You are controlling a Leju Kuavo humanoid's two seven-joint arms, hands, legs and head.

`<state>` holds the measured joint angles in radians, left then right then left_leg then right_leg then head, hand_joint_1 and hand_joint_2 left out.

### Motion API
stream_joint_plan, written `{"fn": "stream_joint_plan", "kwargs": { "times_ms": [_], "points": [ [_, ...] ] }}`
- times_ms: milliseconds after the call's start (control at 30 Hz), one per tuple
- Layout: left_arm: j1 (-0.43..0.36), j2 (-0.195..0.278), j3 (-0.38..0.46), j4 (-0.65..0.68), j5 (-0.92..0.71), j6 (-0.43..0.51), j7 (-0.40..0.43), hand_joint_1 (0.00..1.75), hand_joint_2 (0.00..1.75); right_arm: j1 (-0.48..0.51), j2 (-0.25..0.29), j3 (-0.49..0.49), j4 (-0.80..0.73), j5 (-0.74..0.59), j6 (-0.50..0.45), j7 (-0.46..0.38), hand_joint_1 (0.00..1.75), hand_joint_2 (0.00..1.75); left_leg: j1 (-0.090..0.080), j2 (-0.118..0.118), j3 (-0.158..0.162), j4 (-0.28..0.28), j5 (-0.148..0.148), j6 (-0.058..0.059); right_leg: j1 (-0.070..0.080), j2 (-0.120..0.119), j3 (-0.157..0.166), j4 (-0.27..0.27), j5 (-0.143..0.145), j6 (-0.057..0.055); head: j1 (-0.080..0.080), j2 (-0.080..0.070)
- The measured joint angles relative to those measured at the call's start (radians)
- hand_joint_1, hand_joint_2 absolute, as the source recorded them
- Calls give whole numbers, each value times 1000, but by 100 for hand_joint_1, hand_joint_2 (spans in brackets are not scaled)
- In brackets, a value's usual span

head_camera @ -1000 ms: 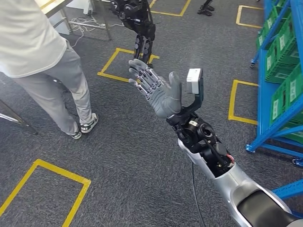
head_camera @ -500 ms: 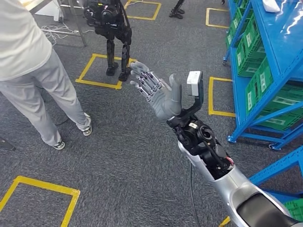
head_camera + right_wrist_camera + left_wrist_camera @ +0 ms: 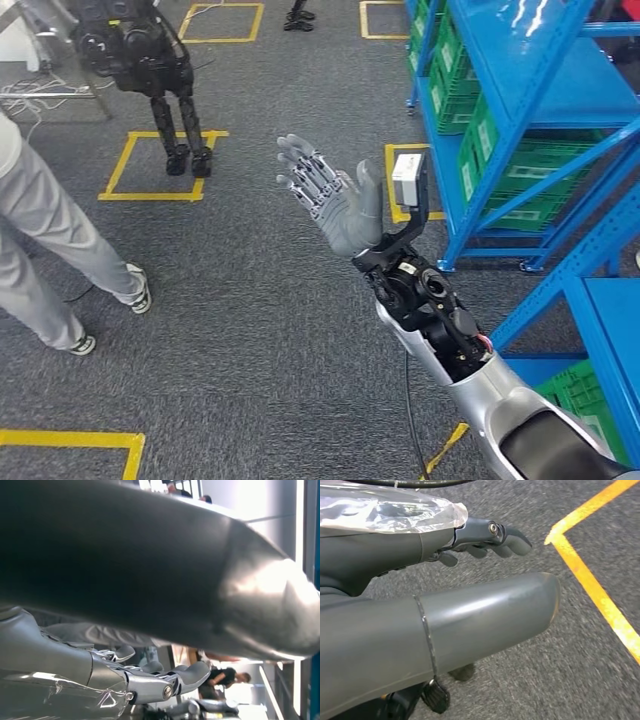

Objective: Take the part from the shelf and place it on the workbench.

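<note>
Whole view has swung round since a second ago, so that's the camera turning, not the stuff on the floor moving: the blue shelf (image 3: pixel 528 110) now takes up far more of the right side, and the person in light trousers (image 3: pixel 45 250) sits further off to the left. Arm pose looks basically the same as before.

Right hand (image 3: pixel 332 195) is raised out in front with its fingers (image 3: pixel 302 165) spread wide and nearly straight, palm open, touching nothing and holding nothing. Thumb sticks up beside the small white camera block (image 3: pixel 411 178) on the wrist bracket. Behind it the silver forearm (image 3: pixel 483 385) runs back down to the lower right corner.

Left hand (image 3: pixel 433 605) shows in its own wrist view: thick grey thumb lying out straight, dark fingers (image 3: pixel 508 535) stretched forward and a bit apart, nothing in them, grey carpet (image 3: pixel 554 680) and a yellow floor line (image 3: pixel 599 600) below.

Green bins (image 3: pixel 460 110) sit on the shelf's lower levels, well apart from the right hand. Can't pick out the part itself; too small to tell what's in those bins.

Another dark robot (image 3: pixel 143 70) stands on a yellow floor square (image 3: pixel 162 165) at the upper left.
</note>
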<state>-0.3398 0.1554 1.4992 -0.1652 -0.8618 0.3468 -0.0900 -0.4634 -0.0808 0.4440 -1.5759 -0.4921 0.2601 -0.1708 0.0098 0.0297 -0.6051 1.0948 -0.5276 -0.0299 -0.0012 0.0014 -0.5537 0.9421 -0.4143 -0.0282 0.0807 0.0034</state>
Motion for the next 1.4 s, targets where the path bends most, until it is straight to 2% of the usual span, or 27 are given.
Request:
{"fn": "stream_joint_plan", "kwargs": {
  "times_ms": [67, 100, 133, 167, 233, 300, 367, 400, 467, 533, 567, 600, 633, 667, 733, 800, 833, 900, 967, 1033, 1100, 1133, 1167, 1200, 1267, 1333, 1400],
  "points": [
    [4, 2, 0, 0, 0, 0, 0, 0, 0, 2, 1, 0, 0, 0, 0, 0, 0, 0, 0, -23, -71, 142, -53, -4, 0, 25, -3, 0, 3, -2, -3, 0],
    [5, 1, 0, 0, 0, 0, 0, 0, 0, 4, 1, 0, 1, 0, 0, 1, 0, 0, 0, -25, -88, 171, -53, -4, 0, 38, -4, 0, 4, -2, -3, 0],
    [6, 1, 0, 0, 0, -1, 0, 0, 0, 6, 1, 0, 1, 1, 0, 1, 0, 0, 1, -26, -84, 155, -32, -3, 0, 53, -4, 0, 5, -1, -4, 0],
    [7, 1, 0, 0, 0, -2, 0, 0, 0, 8, 2, 0, 1, 2, -1, 1, 0, 0, 3, -32, -60, 98, 5, -1, 0, 66, -4, 1, 6, 1, -4, 0],
    [5, 1, 0, 0, 0, -3, 0, 0, 0, 10, 2, 0, 1, 5, -2, 1, 0, 0, 8, -75, 12, -58, 77, 3, 1, 93, -6, 3, 8, 6, -5, 0],
    [4, 1, 0, 0, 0, -3, -1, 0, 0, 13, 2, 0, 0, 10, -6, 2, 0, 0, 10, -107, 50, -141, 99, 8, 1, 117, -13, 4, 10, 16, -6, 0],
    [4, -2, 0, 0, -4, -3, -3, 0, 0, 24, 1, -4, -8, 15, -12, 5, 0, 0, 9, -91, 54, -151, 99, 17, -2, 141, -23, 2, 14, 29, -5, 0],
    [3, -4, 0, 0, -7, -3, -5, 0, 0, 32, 0, -9, -15, 18, -17, 8, 0, 0, 9, -79, 56, -154, 100, 23, -1, 135, -29, 9, 10, 34, -5, 0],
    [1, -10, 0, 0, -16, -1, -7, 0, 0, 43, -2, -19, -30, 23, -28, 18, 0, 0, 9, -52, 61, -159, 103, 36, 2, 85, -63, 75, -29, 42, 3, 0],
    [0, -14, 0, 0, -25, 2, -8, 0, 0, 47, -4, -25, -43, 27, -37, 31, 0, 0, 5, -26, 62, -160, 101, 42, 1, 27, -127, 217, -98, 46, 12, 0],
    [0, -16, 0, 0, -28, 4, -8, 0, 0, 50, -4, -26, -48, 29, -41, 38, 0, 0, 3, -11, 62, -159, 100, 44, 0, 15, -158, 284, -124, 47, 13, 0],
    [-1, -17, 0, 0, -31, 4, -8, 0, 0, 53, -4, -27, -53, 30, -44, 45, 0, 0, 2, 3, 63, -159, 99, 44, -1, 10, -175, 322, -132, 49, 13, 0],
    [-2, -18, 0, 0, -33, 5, -8, 0, 0, 55, -4, -27, -57, 31, -47, 51, 0, 0, 2, 17, 63, -159, 97, 44, -2, 6, -172, 321, -122, 49, 13, 0],
    [-4, -19, 0, 0, -35, 5, -8, 0, 0, 56, -4, -29, -61, 31, -49, 55, 0, 0, 2, 30, 65, -159, 96, 43, -2, -1, -148, 277, -95, 49, 14, 0],
    [-8, -22, 0, 0, -36, 4, -8, 0, 0, 54, -5, -33, -71, 32, -53, 60, 0, 0, 0, 51, 71, -158, 90, 36, 1, -35, -65, 126, -34, 45, 17, 0],
    [-11, -23, 0, 0, -36, 3, -8, 0, 0, 48, -6, -35, -79, 32, -57, 61, 0, 0, -6, 72, 75, -156, 86, 28, 7, -63, -11, 27, -10, 35, 17, 0],
    [-13, -23, 0, 0, -36, 3, -8, 0, 0, 45, -6, -35, -80, 32, -59, 61, 0, 0, -9, 83, 75, -156, 84, 24, 11, -63, -5, 14, -12, 31, 15, 0],
    [-15, -24, 0, 0, -35, 3, -8, 0, 0, 43, -6, -35, -82, 32, -62, 61, 0, 0, -8, 100, 76, -153, 80, 15, 10, -39, -6, 10, -7, 19, 9, 0],
    [-18, -26, 0, 0, -35, 3, -8, 0, 0, 36, -6, -35, -82, 31, -63, 59, 0, 0, -4, 63, 57, -107, 47, 5, 6, -17, -5, 5, 0, 8, 5, 0],
    [-20, -27, 0, 0, -36, 3, -8, 0, 0, 30, -6, -35, -82, 30, -63, 58, 0, 0, -1, 1, -8, 26, -17, -1, 3, 5, -6, 3, 3, 2, -1, 0],
    [-15, -27, 0, 0, -36, 3, -8, 0, 0, 31, -6, -34, -82, 28, -64, 58, 0, 0, -1, -21, -76, 150, -54, -1, 4, 29, -7, 4, 5, 0, -3, 0],
    [-12, -26, 0, 0, -36, 3, -8, 0, 0, 32, -6, -33, -82, 26, -65, 59, 0, 0, -1, -24, -87, 161, -43, 0, 4, 43, -7, 4, 5, -1, -4, 0],
    [-10, -26, 0, 0, -36, 3, -8, 0, 0, 33, -6, -33, -82, 25, -66, 60, 0, 0, -1, -26, -77, 130, -14, 3, 4, 57, -7, 4, 6, 0, -4, 0],
    [-10, -26, 0, 0, -36, 3, -8, 0, 0, 33, -6, -33, -83, 24, -68, 61, 0, 0, 0, -36, -50, 65, 26, 6, 4, 71, -6, 5, 6, 0, -5, 0],
    [-13, -25, 0, 0, -38, 3, -8, 0, 0, 32, -6, -33, -90, 22, -74, 67, 0, 0, 2, -76, 13, -80, 88, 13, 5, 96, -9, 8, 6, 5, -6, 0],
    [-14, -24, 0, 0, -40, 3, -8, 0, 0, 30, -6, -33, -98, 19, -82, 76, 0, 0, 2, -94, 42, -143, 102, 18, 4, 118, -15, 10, 8, 14, -5, 0],
    [-14, -25, 0, 0, -41, 3, -8, 0, 0, 30, -7, -33, -105, 17, -89, 84, 0, 0, 0, -73, 46, -148, 103, 26, 1, 140, -22, 7, 11, 26, -5, 0]
  ]
}}
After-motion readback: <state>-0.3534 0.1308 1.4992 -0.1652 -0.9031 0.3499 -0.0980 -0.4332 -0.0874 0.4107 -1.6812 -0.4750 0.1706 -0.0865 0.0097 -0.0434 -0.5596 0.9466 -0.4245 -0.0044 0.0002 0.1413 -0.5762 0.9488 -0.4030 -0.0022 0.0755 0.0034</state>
